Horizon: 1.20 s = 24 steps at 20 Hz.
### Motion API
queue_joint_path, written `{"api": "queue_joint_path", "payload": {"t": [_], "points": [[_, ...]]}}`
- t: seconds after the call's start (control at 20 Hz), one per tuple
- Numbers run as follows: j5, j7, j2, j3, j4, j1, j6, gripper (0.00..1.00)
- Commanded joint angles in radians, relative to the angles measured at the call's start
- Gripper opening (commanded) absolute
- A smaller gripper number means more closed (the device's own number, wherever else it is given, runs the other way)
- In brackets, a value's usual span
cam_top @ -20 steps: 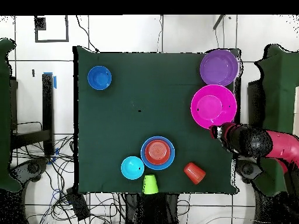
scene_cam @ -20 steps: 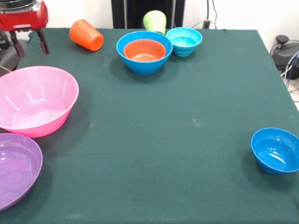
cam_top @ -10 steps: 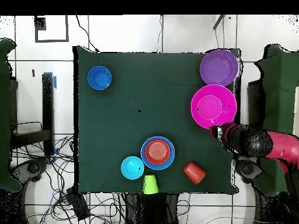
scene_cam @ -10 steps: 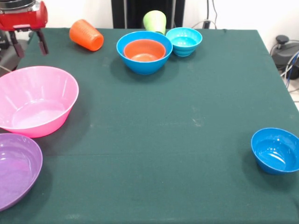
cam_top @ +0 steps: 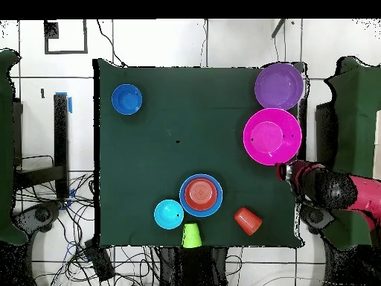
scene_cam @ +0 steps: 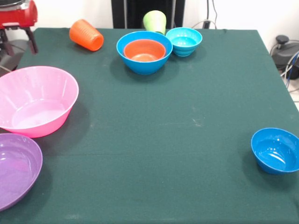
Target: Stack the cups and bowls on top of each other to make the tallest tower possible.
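The small orange bowl [scene_cam: 144,50] sits nested inside the medium blue bowl [scene_cam: 140,65], the only stack on the green desk [scene_cam: 187,116]. Just beside that pair, on its right in the front view, stands the small cyan bowl [scene_cam: 184,41], holding nothing. Behind the two, at the desk's far edge, the lime green cup [scene_cam: 154,21] lies on its side. The ribbed orange cup [scene_cam: 86,35] lies on its side near the far left corner, well apart from the stack.

The huge pink bowl [scene_cam: 37,100] rests upright at the left edge with nothing in it, and the large purple bowl [scene_cam: 16,168] lies just beside it at the near left corner, partly cut off by the picture's edge. The small dark blue bowl [scene_cam: 275,150] stands alone near the right edge, far from everything else.

The middle of the desk is bare cloth, open from the blue pair down to the near edge.

The hand [scene_cam: 17,41] hangs at the top left corner, off the desk's edge, carrying nothing; both dark fingers show clearly, spread wide open. In the overhead view the hand [cam_top: 286,172] sits just beside the pink bowl's rim.
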Motion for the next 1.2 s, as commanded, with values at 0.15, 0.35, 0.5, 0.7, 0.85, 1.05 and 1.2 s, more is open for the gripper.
{"api": "queue_joint_path", "payload": {"t": [0.15,0.35,0.5,0.7,0.85,1.05,1.2], "points": [[-0.101,-0.258,0.081,0.008,0.026,-0.021,-0.044,1.00],[-0.116,-0.242,0.089,0.010,0.016,-0.017,-0.044,1.00],[-0.115,-0.241,0.120,0.003,-0.059,0.033,0.018,1.00],[-0.108,-0.264,0.151,0.003,-0.146,0.088,0.085,1.00],[-0.101,-0.273,0.159,0.000,-0.175,0.108,0.102,1.00],[-0.084,-0.274,0.156,-0.002,-0.168,0.101,0.102,1.00],[-0.067,-0.272,0.112,0.008,-0.103,0.059,0.088,1.00]]}}
